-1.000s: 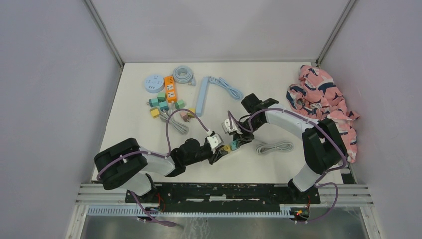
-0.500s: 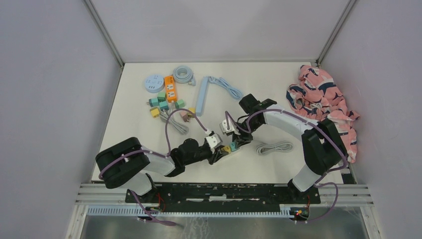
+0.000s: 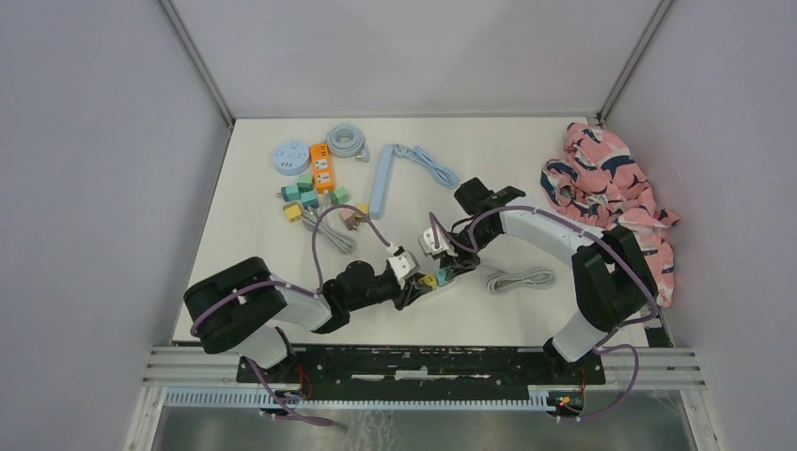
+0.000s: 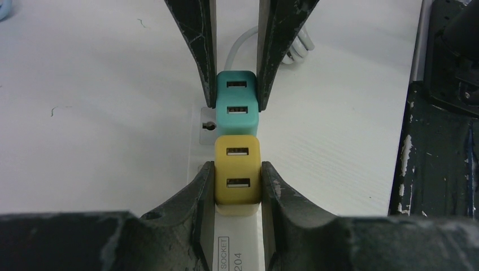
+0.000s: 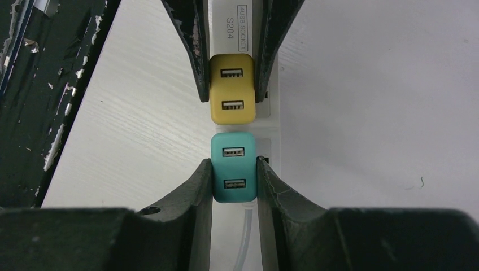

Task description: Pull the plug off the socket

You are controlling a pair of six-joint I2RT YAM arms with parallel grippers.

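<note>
Where the two arms meet, toward 6 o'clock from the middle of the surface (image 3: 254, 244), I see one white socket strip (image 5: 242, 28) lying flat with two plugs seated in it. Both are small cubes, each showing two USB ports on its top face. In the left wrist view the teal plug (image 4: 236, 101) sits at 12 o'clock from the yellow plug (image 4: 237, 172), the two just beside each other along the strip.

My left claw (image 4: 237, 175) is pinching the yellow plug, one finger pressed on each side. My right claw (image 5: 233, 169) is pinching the teal plug the same way, coming in from the opposite end. Both plugs sit down against the strip's face. One white cord (image 4: 240, 45) leaves the strip past the teal plug.

On the rest of the surface I count:
- One round pale-blue socket (image 3: 290, 157) and one orange strip (image 3: 322, 167), at about 10 o'clock.
- One coiled blue-grey cable (image 3: 346, 141), at 11 o'clock.
- One long light-blue strip (image 3: 381, 180) with its own cord, at 12 o'clock.
- A cluster of loose small plugs (image 3: 305, 195) in teal, green, yellow and pink, at 10 o'clock. I make out at least five, but they are too small for a sure count.
- One coiled grey cable (image 3: 518, 279), at 4 o'clock.
- One pink patterned cloth (image 3: 611, 193), heaped at the edge at 3 o'clock.
</note>
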